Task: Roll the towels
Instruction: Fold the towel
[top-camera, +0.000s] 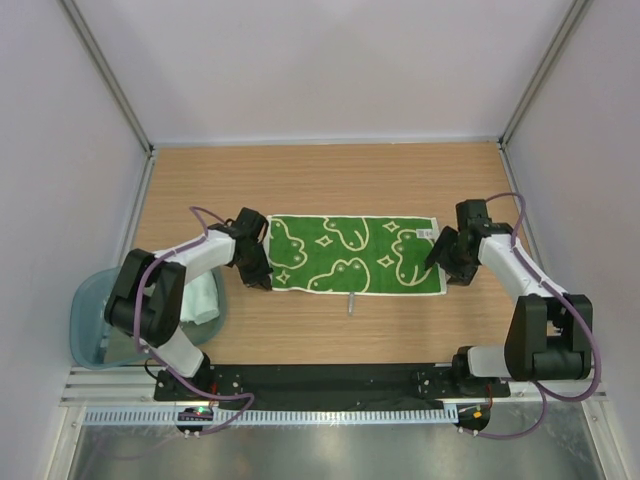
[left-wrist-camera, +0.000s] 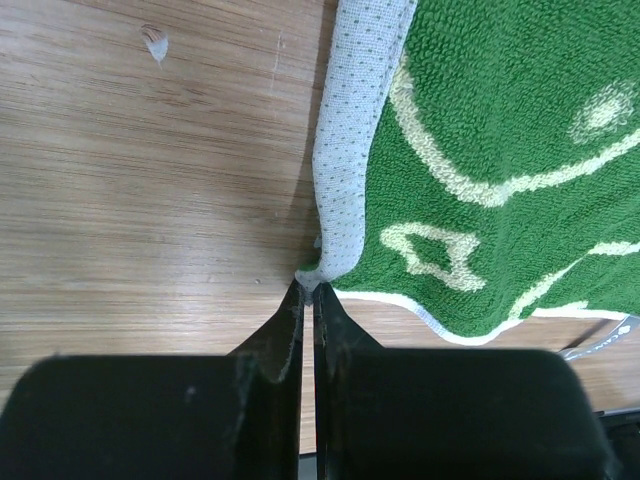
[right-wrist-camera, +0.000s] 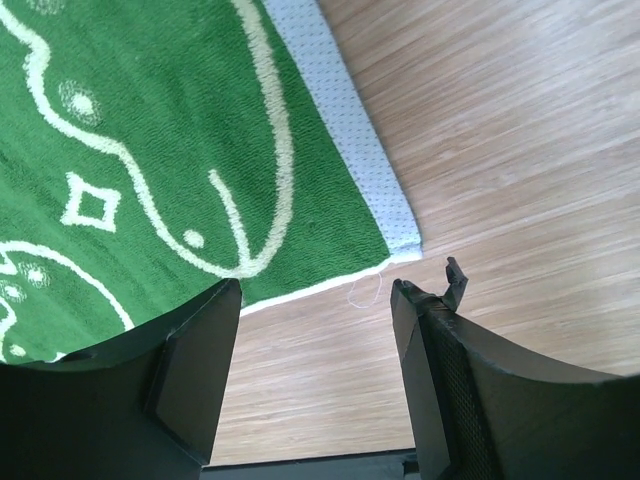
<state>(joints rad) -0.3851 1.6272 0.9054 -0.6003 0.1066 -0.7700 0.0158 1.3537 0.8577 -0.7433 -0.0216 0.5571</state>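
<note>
Far left of the green towel (top-camera: 350, 255) sat a translucent teal-grey bin (top-camera: 90, 320), hanging partly off the worktop (top-camera: 330, 180) edge. The pale mint-blue towel (top-camera: 203, 298) was bunched up at the bin's side nearest the green towel, half hidden by the left arm, so no idea if it was fully inside. The left end effector (left-wrist-camera: 308, 290) was down at the green towel's near left corner, jaws pinched tight on the very tip of that corner, with the dotted white backing lifted and curled over there. The green towel itself lay spread flat, pattern side up, across the middle of the worktop. Over at its near right corner the right end effector (right-wrist-camera: 315, 290) hung with jaws wide apart, gripping nothing, the corner sitting just beyond the tip of one of them.
</note>
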